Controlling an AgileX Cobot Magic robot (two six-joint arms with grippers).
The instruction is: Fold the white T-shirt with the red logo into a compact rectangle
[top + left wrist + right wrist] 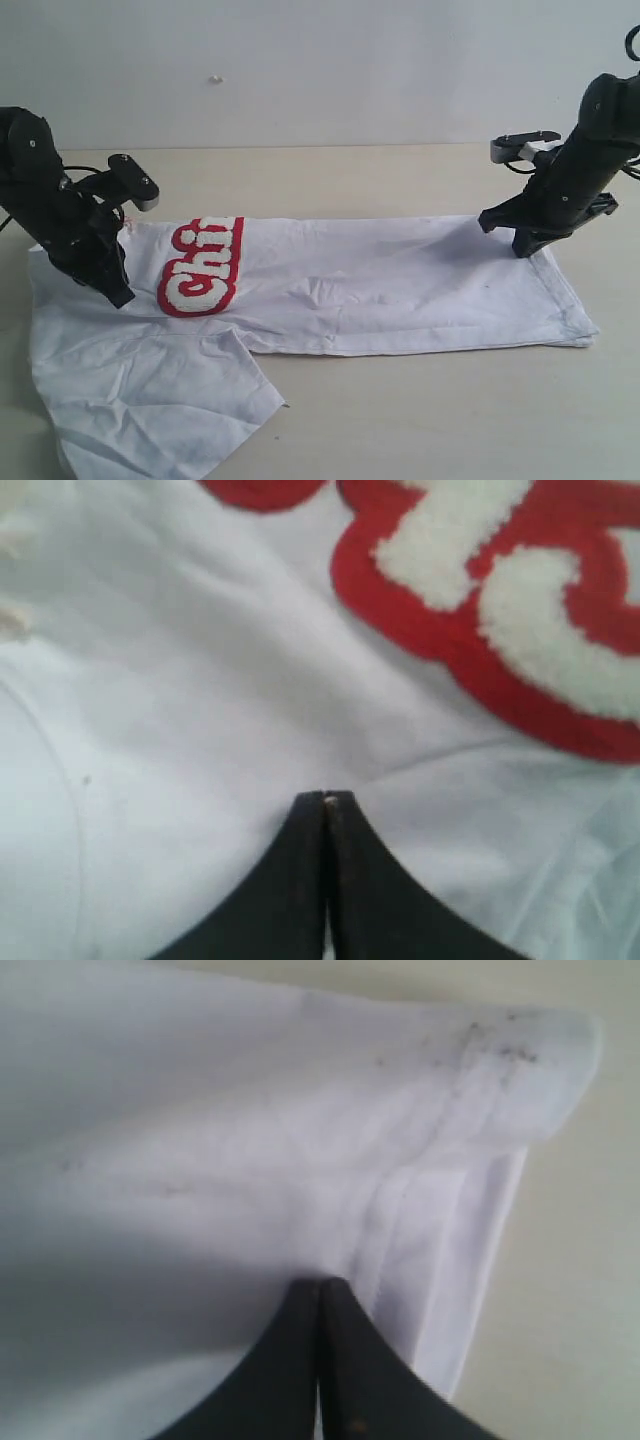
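Observation:
The white T-shirt [400, 280] lies on the table as a long band folded lengthwise, with one sleeve [150, 400] spread out at the front left. Only part of the red logo [200, 268] shows past the fold, and it fills the far side of the left wrist view [520, 610]. My left gripper [120, 297] is shut, its tips [326, 798] on the white cloth [200, 730] just left of the logo. My right gripper [522, 252] is shut too, tips [320, 1282] down on the cloth [200, 1130] by the stitched hem [480, 1090]. Cloth is pinched between both pairs of fingers.
The beige table [450, 400] runs bare in front of and behind the shirt, and shows beside the hem [590, 1260]. A plain pale wall [320, 70] stands behind. Both black arms lean in from the outer sides.

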